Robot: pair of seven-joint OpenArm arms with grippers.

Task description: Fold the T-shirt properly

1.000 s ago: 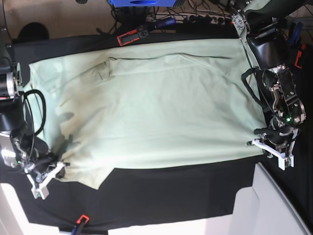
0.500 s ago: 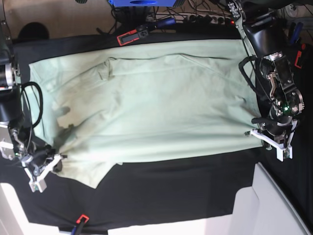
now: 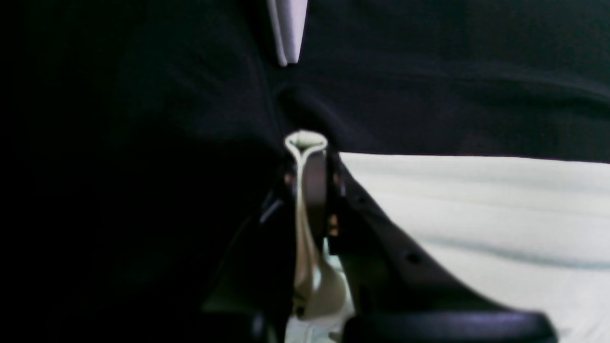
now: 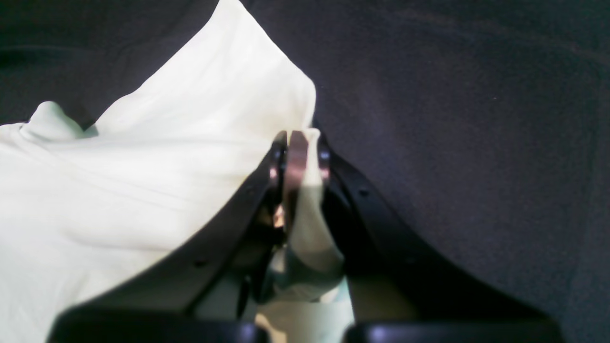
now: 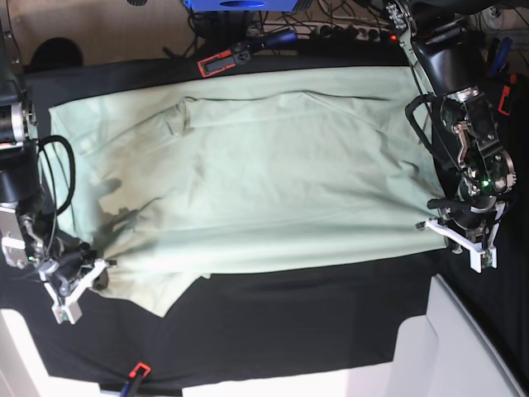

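Raised T-shirt edge, both corners pinched

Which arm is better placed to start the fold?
Neither alone. The left pincer and right pincer are each shut on a near corner of the shirt, so both probably should lift that edge together.

The T-shirt is plain pale mint-green (no pattern), lying on a black table cloth.

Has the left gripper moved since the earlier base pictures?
Yes. The left gripper, shut on the T-shirt, has shifted up the image, away from the white bin.
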